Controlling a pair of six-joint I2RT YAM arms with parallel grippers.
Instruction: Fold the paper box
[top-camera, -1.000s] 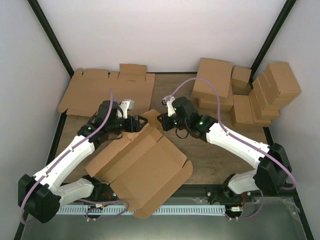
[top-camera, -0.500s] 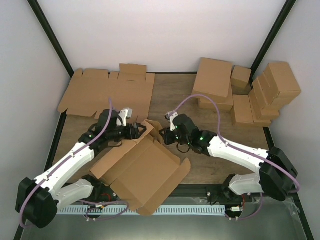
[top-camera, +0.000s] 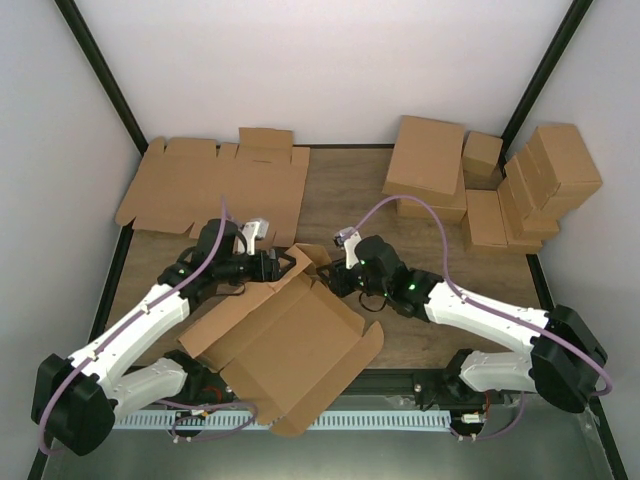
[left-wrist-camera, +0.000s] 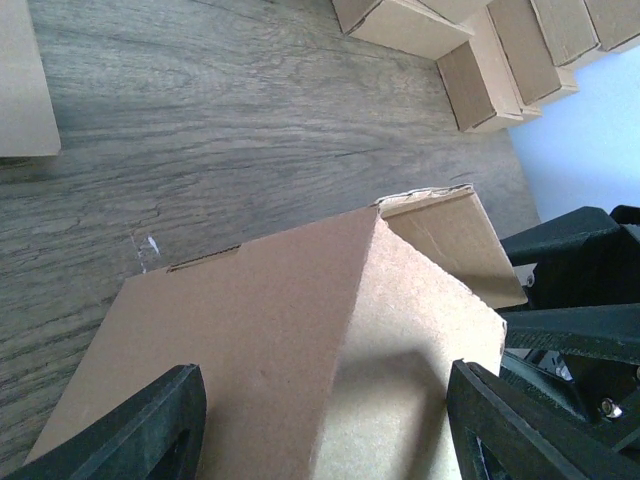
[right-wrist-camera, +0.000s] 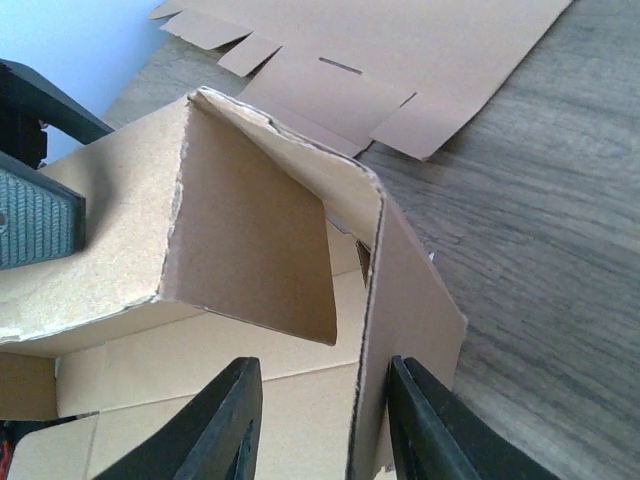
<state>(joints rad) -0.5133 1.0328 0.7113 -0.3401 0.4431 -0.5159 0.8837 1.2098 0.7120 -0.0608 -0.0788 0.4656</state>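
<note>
The paper box (top-camera: 285, 345) is a brown cardboard blank lying partly folded at the table's near middle, with its far corner flaps raised. My left gripper (top-camera: 277, 266) is open at that far corner; in the left wrist view (left-wrist-camera: 330, 435) its jaws stand wide apart astride a raised, creased panel (left-wrist-camera: 300, 330). My right gripper (top-camera: 337, 281) is open at the same corner from the right. In the right wrist view (right-wrist-camera: 320, 435) an upright wall edge (right-wrist-camera: 375, 330) stands between its jaws, close to the right finger (right-wrist-camera: 430, 430). A folded flap (right-wrist-camera: 250, 240) leans inward.
Flat brown blanks (top-camera: 215, 185) lie stacked at the back left. Several closed brown boxes (top-camera: 480, 185) are piled at the back right. The box's near edge overhangs the table's front rail (top-camera: 400, 415). Bare wood (top-camera: 440, 270) shows behind the right arm.
My right gripper has moved nearer and down onto the box's far corner. My left gripper has shifted slightly nearer. The corner flaps stand more upright, and the box has slid a little.
</note>
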